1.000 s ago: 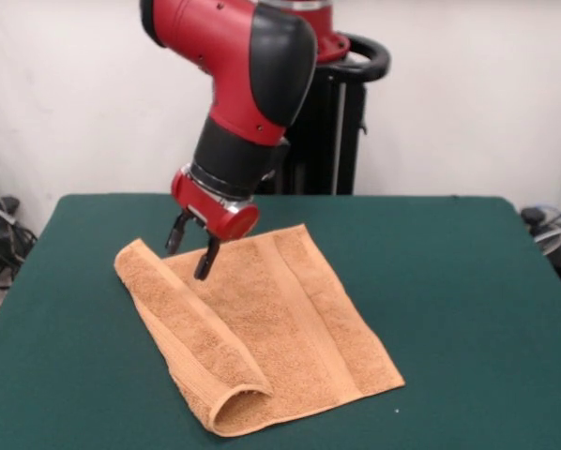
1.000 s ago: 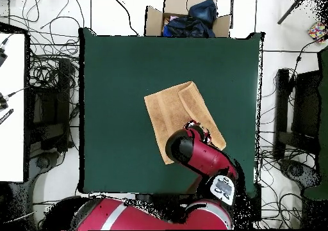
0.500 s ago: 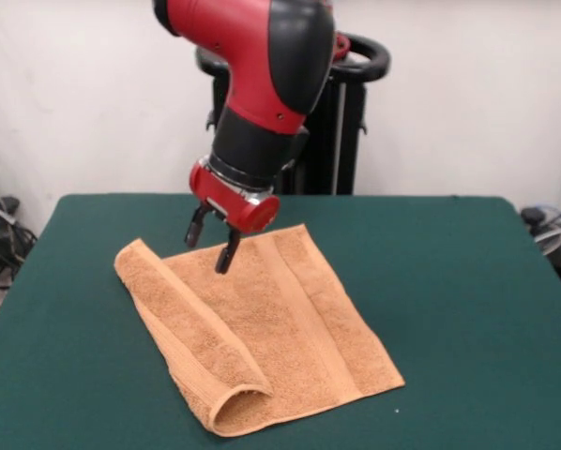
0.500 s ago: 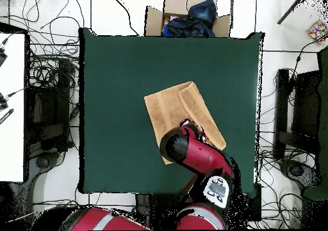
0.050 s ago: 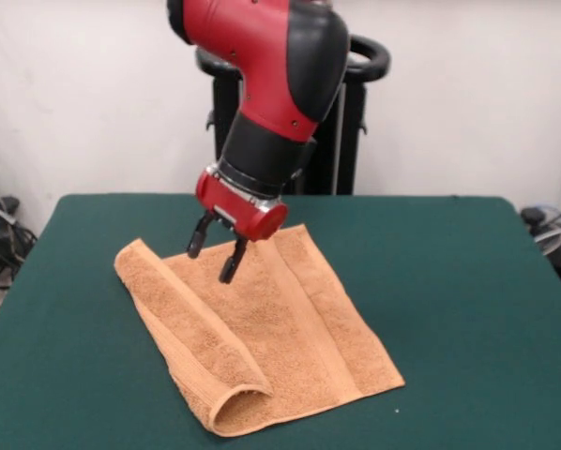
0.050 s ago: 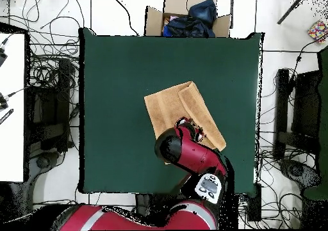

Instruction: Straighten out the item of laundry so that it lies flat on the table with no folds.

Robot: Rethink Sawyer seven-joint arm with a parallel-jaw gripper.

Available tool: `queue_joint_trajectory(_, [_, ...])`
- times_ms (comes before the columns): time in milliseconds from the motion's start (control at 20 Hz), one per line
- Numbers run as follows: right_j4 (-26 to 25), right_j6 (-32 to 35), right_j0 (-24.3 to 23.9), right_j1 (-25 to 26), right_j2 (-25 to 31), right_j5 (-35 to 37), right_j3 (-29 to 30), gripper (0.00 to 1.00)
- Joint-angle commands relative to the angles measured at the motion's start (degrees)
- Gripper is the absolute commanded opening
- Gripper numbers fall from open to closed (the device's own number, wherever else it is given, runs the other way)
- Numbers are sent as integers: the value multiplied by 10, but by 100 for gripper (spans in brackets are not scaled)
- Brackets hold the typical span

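Our gripper (image 5: pixel 215 260) hangs with its two fingers spread apart and empty. Just below it lies the towel (image 5: pixel 262 328) on the table (image 5: pixel 449 309), one side flap still folded over, beside and beneath our gripper.

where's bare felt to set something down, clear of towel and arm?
In the overhead view, the table is bare along its whole left side, beside the towel, and across the strip between the towel and the cardboard box end. A narrower strip runs right of the towel. Crowded: the base end, where the arm overhangs and the open gripper hovers above the towel.
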Motion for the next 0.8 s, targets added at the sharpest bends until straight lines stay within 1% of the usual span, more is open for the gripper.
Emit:
queue_joint_trajectory(50, [-3,150,-30,36,67,-93,39,100])
queue_joint_trajectory(250, [-8,145,-38,43,65,-128,44,100])
queue_joint_trajectory(400, [-12,129,-49,41,70,-125,47,100])
queue_joint_trajectory(500, [-10,119,-53,34,76,-108,51,100])
queue_joint_trajectory(700, [11,114,-41,20,79,-61,66,100])
queue_joint_trajectory(800, [18,105,-43,8,87,-11,71,100])
